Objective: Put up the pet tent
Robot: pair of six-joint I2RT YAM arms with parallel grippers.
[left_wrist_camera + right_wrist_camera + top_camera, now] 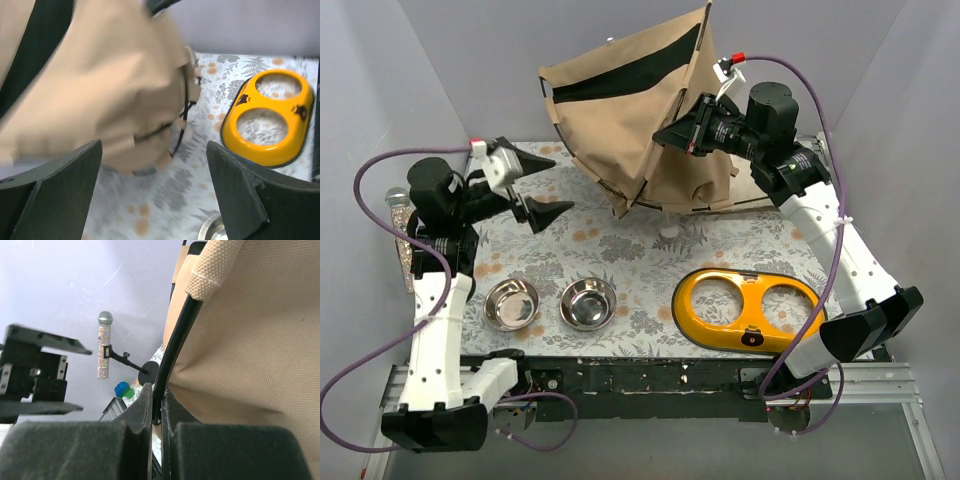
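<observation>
1. Right gripper (672, 135) clenched on thin black rod (172, 345) along pet tent (630, 110) edge; tan fabric presses against one finger.
2. Left gripper (548, 187) spread wide, holding nothing; it hangs left of the tent, apart from it.
3. Tent stands tilted at far edge of table (620, 250); yellow bowl stand (748, 308) lies in front of tent, toward its rt side.
4. Tent blurred in left wrist view; rt flank partly hidden behind right gripper in top view; doorway can't be made out.
</observation>
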